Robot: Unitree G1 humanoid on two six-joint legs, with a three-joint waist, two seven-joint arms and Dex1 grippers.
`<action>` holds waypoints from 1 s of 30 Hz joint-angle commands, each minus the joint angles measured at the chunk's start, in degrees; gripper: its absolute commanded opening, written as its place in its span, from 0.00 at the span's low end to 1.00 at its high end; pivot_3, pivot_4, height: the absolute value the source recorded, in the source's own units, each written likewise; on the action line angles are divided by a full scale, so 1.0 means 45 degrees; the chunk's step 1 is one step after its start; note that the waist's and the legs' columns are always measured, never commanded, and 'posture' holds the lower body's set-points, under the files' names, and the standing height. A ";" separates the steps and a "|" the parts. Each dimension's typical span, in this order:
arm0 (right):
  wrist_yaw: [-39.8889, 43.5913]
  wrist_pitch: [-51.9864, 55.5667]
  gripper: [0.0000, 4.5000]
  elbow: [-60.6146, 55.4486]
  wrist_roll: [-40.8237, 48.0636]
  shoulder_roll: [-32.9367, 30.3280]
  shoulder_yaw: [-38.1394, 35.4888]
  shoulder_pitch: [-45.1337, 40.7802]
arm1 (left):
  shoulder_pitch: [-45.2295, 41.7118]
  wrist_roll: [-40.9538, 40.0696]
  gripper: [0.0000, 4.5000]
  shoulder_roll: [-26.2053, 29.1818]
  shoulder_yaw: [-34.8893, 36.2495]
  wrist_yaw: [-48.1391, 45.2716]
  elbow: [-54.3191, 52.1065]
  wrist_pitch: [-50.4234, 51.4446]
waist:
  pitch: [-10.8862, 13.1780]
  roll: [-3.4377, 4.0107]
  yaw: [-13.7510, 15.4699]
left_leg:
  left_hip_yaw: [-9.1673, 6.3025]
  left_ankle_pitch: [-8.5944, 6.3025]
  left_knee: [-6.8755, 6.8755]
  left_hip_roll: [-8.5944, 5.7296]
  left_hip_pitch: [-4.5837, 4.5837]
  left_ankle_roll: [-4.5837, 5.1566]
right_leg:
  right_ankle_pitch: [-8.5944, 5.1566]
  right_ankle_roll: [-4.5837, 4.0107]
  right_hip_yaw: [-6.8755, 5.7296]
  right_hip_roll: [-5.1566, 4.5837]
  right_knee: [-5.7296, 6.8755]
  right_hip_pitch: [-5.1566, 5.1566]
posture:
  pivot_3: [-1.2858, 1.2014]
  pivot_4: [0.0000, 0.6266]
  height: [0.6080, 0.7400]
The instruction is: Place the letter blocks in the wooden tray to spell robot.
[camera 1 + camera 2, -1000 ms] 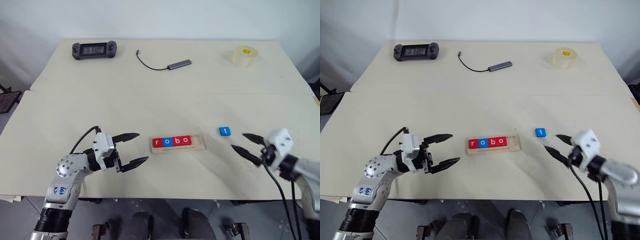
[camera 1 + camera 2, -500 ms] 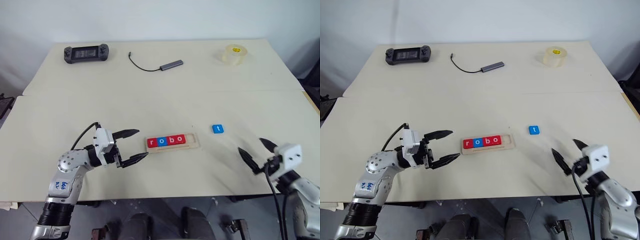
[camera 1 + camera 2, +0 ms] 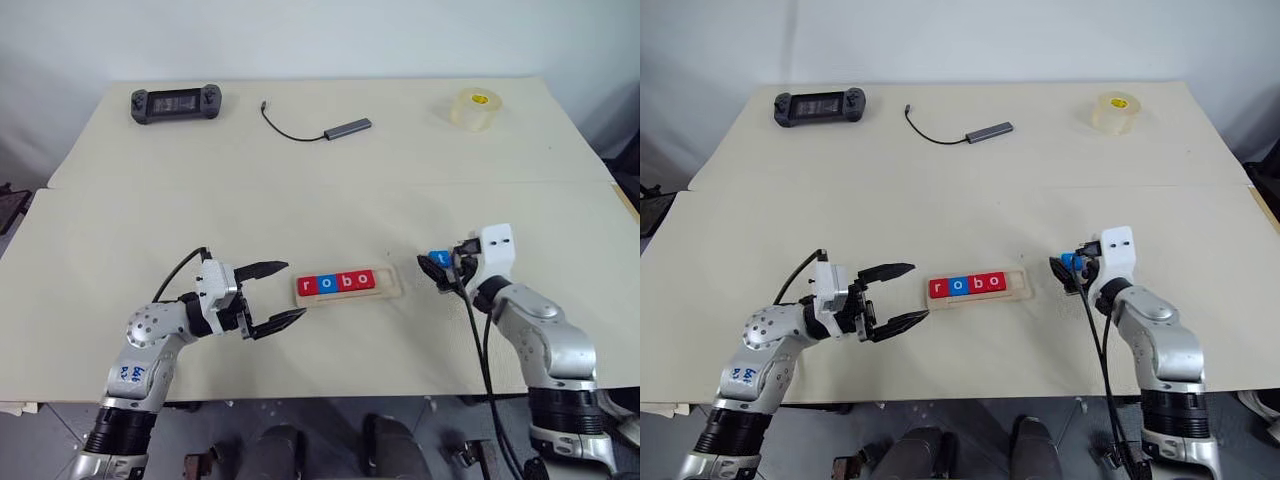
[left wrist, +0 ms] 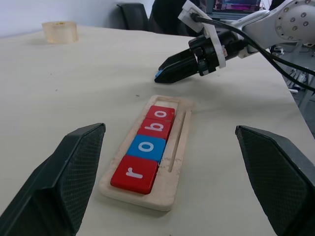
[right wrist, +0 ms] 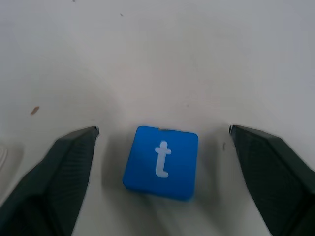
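Swinging in from the near edge, the right gripper (image 5: 160,147) now straddles the blue t block (image 5: 160,162), jaws wide and empty; the left gripper (image 3: 275,296) waits open beside the wooden tray (image 3: 392,290) holding r, o, b, o. Small, rigid and light, the tile lies flat on the surface; pinch its opposite edges.
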 commanded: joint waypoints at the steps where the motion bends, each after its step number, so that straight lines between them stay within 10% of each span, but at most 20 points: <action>1: -0.0566 0.0468 0.70 -0.0667 -0.0290 0.0097 0.0130 0.0194 | 0.0264 -0.0035 1.00 0.0085 0.0192 0.0105 -0.0507 -0.0127 | 0.0000 0.0000 -0.0004 | 0.0002 0.0000 0.0001 0.0000 0.0000 0.0000 | 0.0000 0.0000 0.0001 0.0001 0.0000 -0.0001 | 0.52 0.24 1.00; 6: -0.0940 0.1251 0.33 -0.1995 -0.0022 0.0251 -0.0120 0.0402 | 0.0248 -0.0051 1.00 0.0058 0.0127 0.0152 -0.0482 -0.0099 | 0.0000 0.0000 0.0000 | 0.0003 0.0000 0.0001 0.0002 0.0000 0.0000 | 0.0000 0.0000 0.0002 0.0004 0.0002 -0.0002 | 0.52 0.24 1.00; 24: -0.3211 0.4011 0.33 -0.7622 0.0034 0.1852 -0.0359 0.3947 | -0.0638 -0.0340 1.00 0.0074 -0.0212 -0.0911 0.0048 0.0504 | 0.0000 0.0001 -0.0017 | 0.0010 0.0000 -0.0020 0.0001 0.0006 0.0000 | -0.0001 0.0000 0.0019 0.0016 0.0003 -0.0010 | 0.52 0.24 1.00; 30: -0.2536 0.3489 0.78 -0.7385 0.0120 0.1448 -0.0266 0.4310 | -0.0643 -0.0325 1.00 0.0262 -0.0179 -0.1043 -0.0089 0.0805 | -0.0001 0.0001 -0.0021 | 0.0011 0.0000 -0.0021 0.0002 0.0009 0.0001 | -0.0001 -0.0001 0.0026 0.0019 0.0002 -0.0011 | 0.52 0.24 1.00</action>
